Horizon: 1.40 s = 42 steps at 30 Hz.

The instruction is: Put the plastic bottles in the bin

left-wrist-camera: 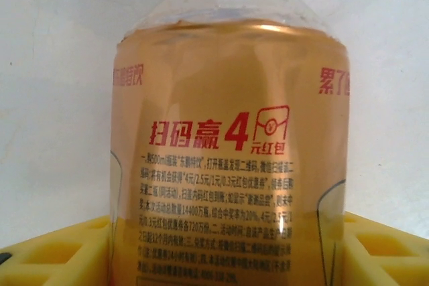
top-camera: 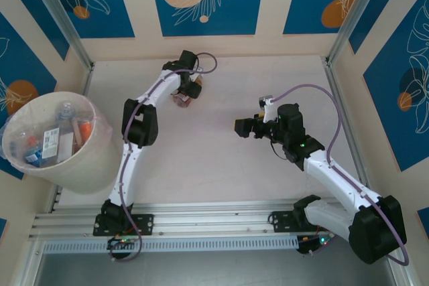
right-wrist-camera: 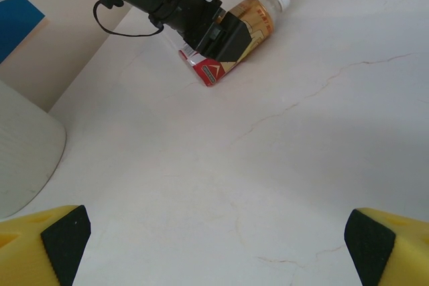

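Note:
A clear plastic bottle with a gold and red label and a white cap lies on its side at the far middle of the table. The left wrist view has this bottle close up, its sides pressed against both yellow fingers. My left gripper is closing on it, and the right wrist view catches that gripper on top of the bottle. My right gripper hangs open over bare table near the centre, its jaws wide apart with nothing between them. The bin at the left holds several bottles.
Aluminium posts and patterned walls close in the table on three sides. The bin's pale wall stands at the left edge of the right wrist view. Open tabletop lies between the two arms.

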Each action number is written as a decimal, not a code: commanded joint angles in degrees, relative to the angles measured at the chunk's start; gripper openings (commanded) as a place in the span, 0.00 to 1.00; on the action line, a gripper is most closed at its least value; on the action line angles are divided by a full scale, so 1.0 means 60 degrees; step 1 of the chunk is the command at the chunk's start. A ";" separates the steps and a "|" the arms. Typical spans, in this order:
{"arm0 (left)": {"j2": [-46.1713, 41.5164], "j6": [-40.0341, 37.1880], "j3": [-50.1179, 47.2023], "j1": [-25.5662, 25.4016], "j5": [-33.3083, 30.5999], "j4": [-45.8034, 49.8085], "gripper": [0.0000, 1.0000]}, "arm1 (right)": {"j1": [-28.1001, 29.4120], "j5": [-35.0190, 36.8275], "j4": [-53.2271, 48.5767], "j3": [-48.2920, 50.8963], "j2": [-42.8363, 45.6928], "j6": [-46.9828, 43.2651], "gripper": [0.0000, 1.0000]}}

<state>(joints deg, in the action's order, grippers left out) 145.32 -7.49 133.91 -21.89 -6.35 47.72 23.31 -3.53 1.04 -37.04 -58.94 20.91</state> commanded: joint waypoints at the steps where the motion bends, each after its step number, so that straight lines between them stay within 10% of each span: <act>1: -0.0765 0.0017 -0.0068 0.0009 0.0620 0.0251 0.59 | 0.0058 0.0235 -0.0137 0.0090 0.0283 -0.0109 0.99; 26: -0.9484 0.2676 -0.7950 -0.0325 0.2207 -0.5251 0.53 | 0.0041 0.0669 0.0760 0.0287 0.0153 0.0149 1.00; 42: -1.3358 0.0469 -0.7150 0.0181 -0.6372 -0.1687 0.56 | -0.0105 0.0636 0.1638 -0.0334 -0.0587 0.0185 1.00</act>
<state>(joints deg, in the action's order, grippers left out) 66.70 -0.75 88.01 -22.59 -29.02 30.39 22.94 0.69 8.08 -36.88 -61.34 21.39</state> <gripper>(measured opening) 0.584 0.995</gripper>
